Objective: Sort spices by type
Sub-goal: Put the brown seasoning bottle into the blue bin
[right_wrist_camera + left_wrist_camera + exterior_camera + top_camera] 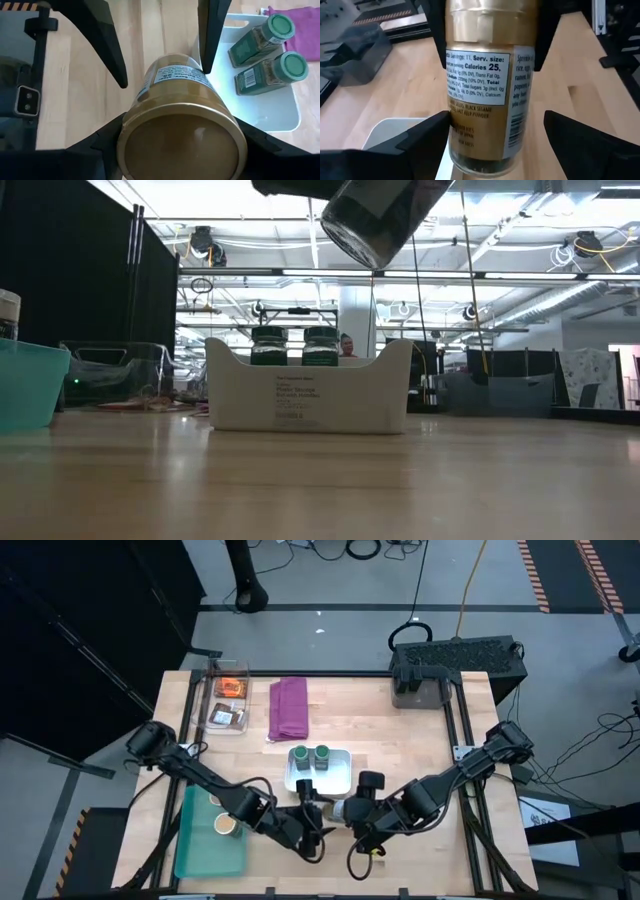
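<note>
Right gripper pinching tan-lid jar near desk front edge. Left gripper spread around jar, not gripping.

Industrial lab hall; exposed ceiling ducts; black curtains; floor cables

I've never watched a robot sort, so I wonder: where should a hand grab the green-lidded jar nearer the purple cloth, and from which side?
Probably the green-lidded jar by its lid, from straight above: it stands upright, and the white tray's wall hides its lower body. The other green jar stands close beside it, so the fingers best close on the free sides.
</note>
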Robot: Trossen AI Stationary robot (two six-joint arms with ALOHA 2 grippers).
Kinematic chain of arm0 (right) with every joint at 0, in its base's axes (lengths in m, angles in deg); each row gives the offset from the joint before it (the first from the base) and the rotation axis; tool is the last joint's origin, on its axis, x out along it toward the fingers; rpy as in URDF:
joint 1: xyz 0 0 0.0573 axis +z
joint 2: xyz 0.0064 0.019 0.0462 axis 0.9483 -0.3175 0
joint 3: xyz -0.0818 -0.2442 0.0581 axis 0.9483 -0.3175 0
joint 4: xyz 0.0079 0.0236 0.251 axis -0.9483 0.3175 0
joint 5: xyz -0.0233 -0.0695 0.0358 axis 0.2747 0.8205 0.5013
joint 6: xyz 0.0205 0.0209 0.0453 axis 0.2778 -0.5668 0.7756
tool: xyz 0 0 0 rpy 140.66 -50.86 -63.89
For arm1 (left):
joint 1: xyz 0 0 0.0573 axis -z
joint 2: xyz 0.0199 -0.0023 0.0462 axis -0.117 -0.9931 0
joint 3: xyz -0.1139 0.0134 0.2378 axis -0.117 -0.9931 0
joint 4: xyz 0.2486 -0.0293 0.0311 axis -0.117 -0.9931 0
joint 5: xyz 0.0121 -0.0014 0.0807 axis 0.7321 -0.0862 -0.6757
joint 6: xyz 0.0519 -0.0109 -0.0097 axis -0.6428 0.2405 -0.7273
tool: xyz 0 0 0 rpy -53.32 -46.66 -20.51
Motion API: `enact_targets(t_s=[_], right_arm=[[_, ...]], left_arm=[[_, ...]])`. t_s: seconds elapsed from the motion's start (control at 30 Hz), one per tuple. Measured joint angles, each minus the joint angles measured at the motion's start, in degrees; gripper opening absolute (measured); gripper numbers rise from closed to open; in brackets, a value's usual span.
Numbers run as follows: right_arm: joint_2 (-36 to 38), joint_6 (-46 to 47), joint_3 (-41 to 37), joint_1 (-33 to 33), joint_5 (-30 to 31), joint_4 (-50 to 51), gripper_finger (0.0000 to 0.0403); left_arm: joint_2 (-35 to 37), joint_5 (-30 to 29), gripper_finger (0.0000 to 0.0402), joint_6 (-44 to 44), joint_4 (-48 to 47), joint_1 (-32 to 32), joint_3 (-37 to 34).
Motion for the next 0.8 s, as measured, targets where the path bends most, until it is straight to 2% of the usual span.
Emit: enact_targets(t_s=[0.2,0.47,0.63,0.8], right_arm=[[0.0,-0.2,0.0,0.0,-0.3,0.1,0.0245],[0.0,-0.2,0.0,0.3,-0.5,-0.7,0.0245],[0.0,-0.4,0.0,0.5,-0.5,-1.1,0.0245],[-0.1,-1.0,0.0,0.9,-0.2,-2.3,0.0245]], left_arm=[[-1.8,0.5,0.0326,-1.5,3.3,-1.2,0.0],[-4.7,4.2,0.0325,-1.9,6.5,-2.5,0.0],[-4.7,3.3,0.0286,-2.0,6.3,-2.1,0.0],[-4.7,1.7,0.0284,-1.2,6.3,-1.9,0.0]])
